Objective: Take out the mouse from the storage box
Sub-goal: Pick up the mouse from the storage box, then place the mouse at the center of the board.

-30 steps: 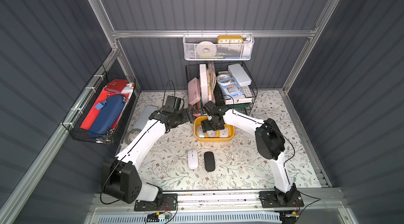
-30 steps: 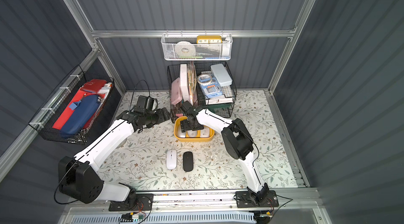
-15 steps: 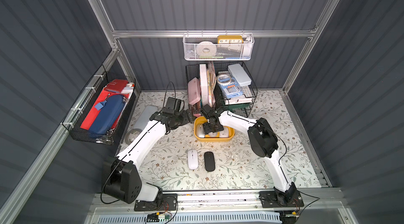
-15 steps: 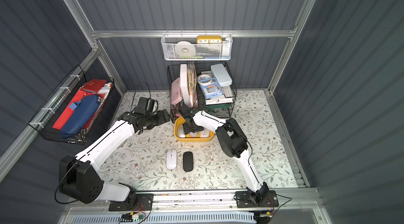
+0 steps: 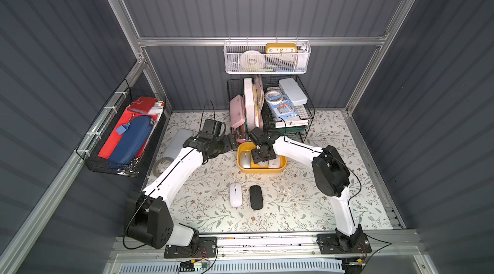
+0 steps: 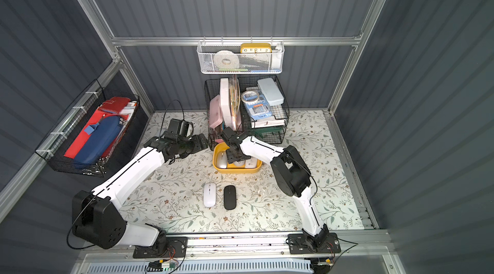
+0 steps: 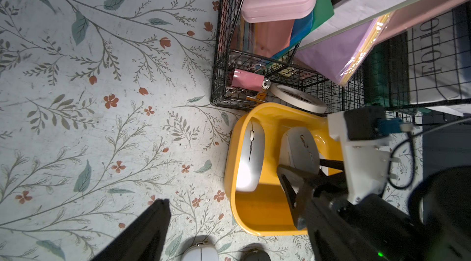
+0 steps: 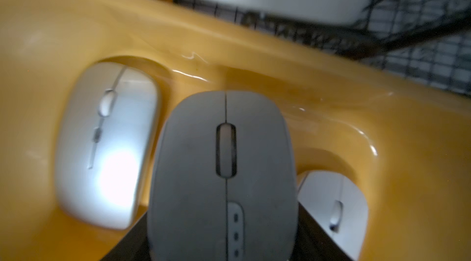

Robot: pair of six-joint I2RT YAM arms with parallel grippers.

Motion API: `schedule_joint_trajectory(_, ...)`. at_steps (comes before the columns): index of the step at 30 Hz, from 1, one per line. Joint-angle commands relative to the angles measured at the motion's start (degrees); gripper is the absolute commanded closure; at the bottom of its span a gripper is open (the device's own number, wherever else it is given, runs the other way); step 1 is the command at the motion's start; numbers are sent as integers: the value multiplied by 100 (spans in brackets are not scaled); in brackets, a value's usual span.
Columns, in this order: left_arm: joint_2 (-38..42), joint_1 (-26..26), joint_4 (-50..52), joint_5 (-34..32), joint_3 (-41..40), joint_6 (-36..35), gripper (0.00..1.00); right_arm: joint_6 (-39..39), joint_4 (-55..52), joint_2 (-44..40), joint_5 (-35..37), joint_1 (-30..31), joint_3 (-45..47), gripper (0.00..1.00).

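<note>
Grey mouse (image 8: 224, 170) is clamped by its sides in the jaws of the right gripper (image 7: 300, 165), mid-way along the yellow storage box (image 5: 260, 171). A silver mouse (image 8: 107, 145) and a white mouse (image 8: 334, 208) lie just beside it. A black wire basket (image 7: 221, 43) and a tape roll (image 7: 298, 99) crowd the box's far rim, and the left gripper (image 5: 231, 141) hovers near, jaws apart and empty.

Grey mouse (image 8: 224, 170) central in the yellow storage box (image 8: 407, 145), dark gripper (image 8: 224, 244) fingers (image 8: 318, 242) tight on both flanks; silver mouse (image 8: 107, 145) just beside it; white mouse (image 8: 334, 208) partly hidden opposite; black wire basket (image 8: 420, 63) beyond the rim, blurred.
</note>
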State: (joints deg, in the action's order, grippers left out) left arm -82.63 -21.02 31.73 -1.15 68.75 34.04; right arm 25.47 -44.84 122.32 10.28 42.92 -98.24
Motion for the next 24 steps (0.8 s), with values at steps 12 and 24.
schedule_joint_trajectory(12, 9, -16, -250, 214, 7, -82, 12, 453, -1017, -2080, 249, 418, 1101, 46)
schedule_joint_trajectory(24, -150, -13, -341, 403, 186, -194, 12, 1598, -1008, -3328, -431, 885, 3416, 46)
